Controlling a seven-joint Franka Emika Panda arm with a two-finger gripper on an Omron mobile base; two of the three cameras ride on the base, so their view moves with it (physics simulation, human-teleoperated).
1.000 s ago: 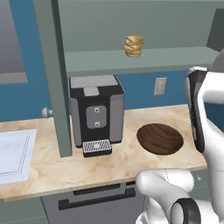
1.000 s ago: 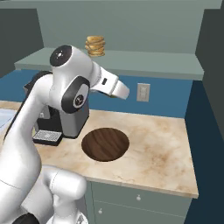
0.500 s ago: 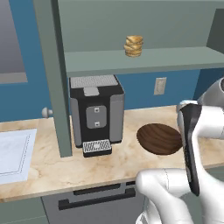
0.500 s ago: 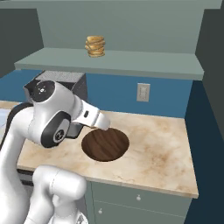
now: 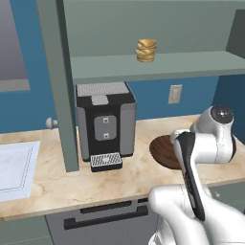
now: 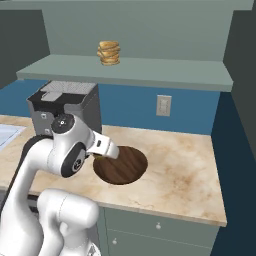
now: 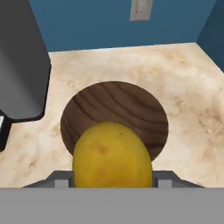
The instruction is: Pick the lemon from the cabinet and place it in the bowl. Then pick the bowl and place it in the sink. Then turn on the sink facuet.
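Note:
The yellow lemon [image 7: 112,155] sits between my gripper's fingers, close to the hand camera, just above the near rim of the dark wooden bowl [image 7: 131,107]. The bowl [image 6: 125,166] rests on the marble counter, right of the coffee machine. My gripper [image 6: 106,150] hangs low over the bowl's left edge, shut on the lemon. In the left base view my own arm covers the right part of the bowl [image 5: 161,149]. The cabinet shelf [image 5: 158,62] runs above. A corner of the pale sink [image 5: 14,167] shows at far left. The sink facuet is out of view.
A black and grey coffee machine [image 5: 106,122] stands close to the left of the bowl. A tan stacked lump of food [image 5: 146,50] sits on the shelf. The open cabinet door [image 5: 60,86] stands edge-on left of the machine. A wall outlet [image 6: 163,105] is behind.
My arm has swung down from shelf height to just over the bowl, carrying the lemon. The bowl, the coffee machine and the stacked food have stayed put.

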